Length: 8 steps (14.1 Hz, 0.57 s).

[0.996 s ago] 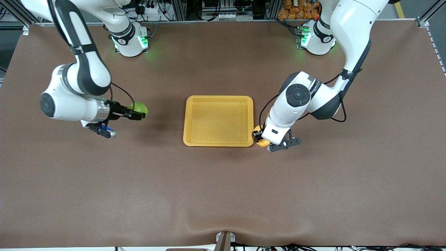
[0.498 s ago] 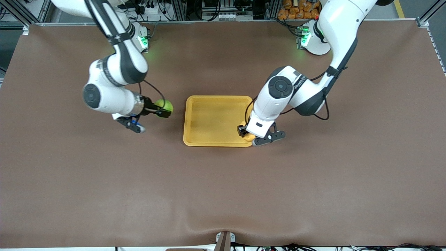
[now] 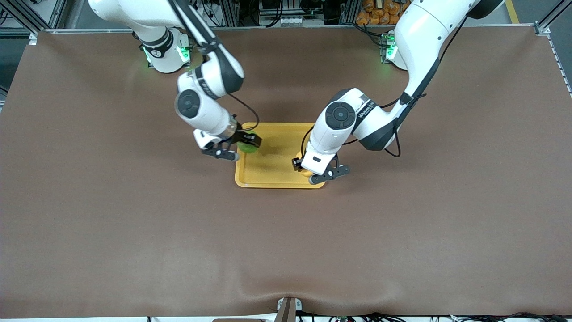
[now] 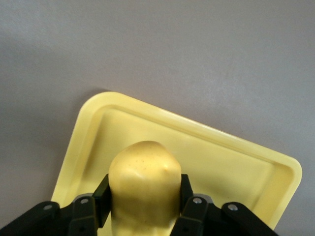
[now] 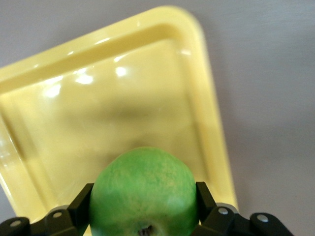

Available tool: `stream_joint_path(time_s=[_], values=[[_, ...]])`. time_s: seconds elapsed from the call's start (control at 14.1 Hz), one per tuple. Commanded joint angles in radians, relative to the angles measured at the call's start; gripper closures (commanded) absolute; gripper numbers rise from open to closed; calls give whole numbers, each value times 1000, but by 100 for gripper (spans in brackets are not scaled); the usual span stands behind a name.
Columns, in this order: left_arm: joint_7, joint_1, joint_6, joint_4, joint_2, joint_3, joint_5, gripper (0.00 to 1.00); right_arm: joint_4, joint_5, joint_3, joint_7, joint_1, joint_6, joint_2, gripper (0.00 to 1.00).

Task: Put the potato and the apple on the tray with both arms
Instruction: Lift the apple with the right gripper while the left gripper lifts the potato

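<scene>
The tray [image 3: 272, 172] lies flat on the brown bench [image 3: 286, 232], about midway between the two arms' ends. Both arms are reached over it, each carrying a piece of produce.

The right tool [image 3: 248, 143] is held over the tray's edge toward the right arm's end of the bench. The apple [image 3: 247, 146] is clamped between its two black fingers [image 5: 82, 200], one on each side of the fruit. In the right wrist view the apple [image 5: 143, 194] fills the space between the fingers, its stem dimple turned toward the camera, and the tray's floor and one rounded corner [image 5: 123, 98] are seen beneath it. The apple is carried above the tray, not resting on it.

The left tool [image 3: 303, 169] is held over the part of the tray toward the left arm's end, close to the corner nearer the front camera. The potato [image 3: 304, 171] is gripped between its fingers [image 4: 102, 197], mostly hidden under the wrist in the front view. In the left wrist view the potato [image 4: 144, 189] is seen pinched at its sides, its rounded end projecting past the fingertips, with the tray's floor and rim [image 4: 206, 147] below it. The potato is held clear of the tray's floor.
</scene>
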Motion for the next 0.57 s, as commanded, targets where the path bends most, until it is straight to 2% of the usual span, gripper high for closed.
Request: stream_joint_path(time_s=[0.0,0.21,0.36,0.43,0.5], values=[[-18,-16,-23,30,30,9,19,100,3,6,-12,-53,40,77,44,81],[-11,-16,-37,25,46,9,74,100,-3,0,-16,-100,47,88,47,81],[13,-32,-48,26,71,7,131,100,-13,-46,-21,-120,47,91,47,81],[34,-44,-49,25,76,7,136,100,-16,-78,-22,-120,47,92,47,77],[44,-45,-63,20,77,9,136,100,-19,-95,-22,-120,45,92,49,65]])
